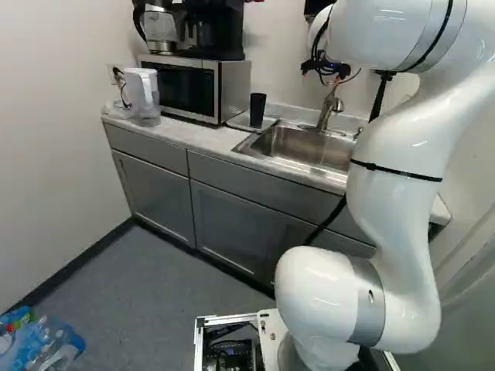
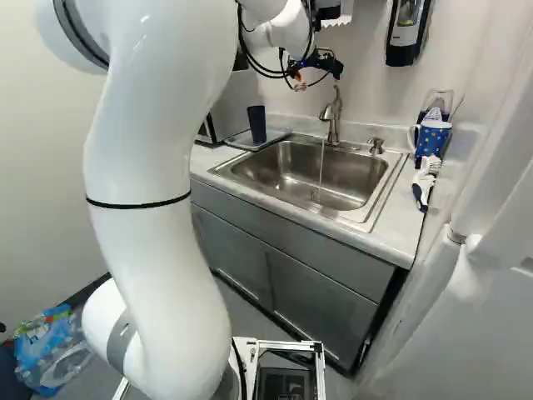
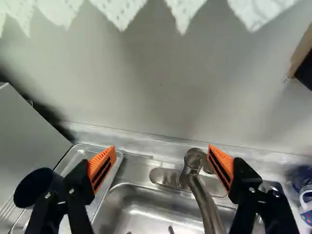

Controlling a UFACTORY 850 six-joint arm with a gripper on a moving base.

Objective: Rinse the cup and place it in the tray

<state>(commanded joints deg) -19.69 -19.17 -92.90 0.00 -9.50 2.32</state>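
And here's the cup (image 1: 257,110), dark, upright on the tray (image 3: 78,153), just left of the sink (image 2: 283,184), with the claw (image 3: 162,150) wide open and nothing between its orange pads (image 3: 100,168)! The tap (image 2: 335,112) stands at the sink's far side, a thin stream of water (image 2: 321,171) dropping from it. Now, how will this cup behave? Light, I'd say, and probably plastic: stiff enough for a modest squeeze, but thin walls may bow if the claw bites hard. It looks a touch wider at the mouth, narrower at the base, so a grip set too low could let it tip. The place to take it is about mid-height, one pad on each side, square to the wall, clear of the rim. Is it wet? Can't tell from here, but a wet wall would be slick and might twist or slide in the grip. Filled under the tap, it would turn top-heavy too, so any tilt calls for a slow, steady hold, folks!
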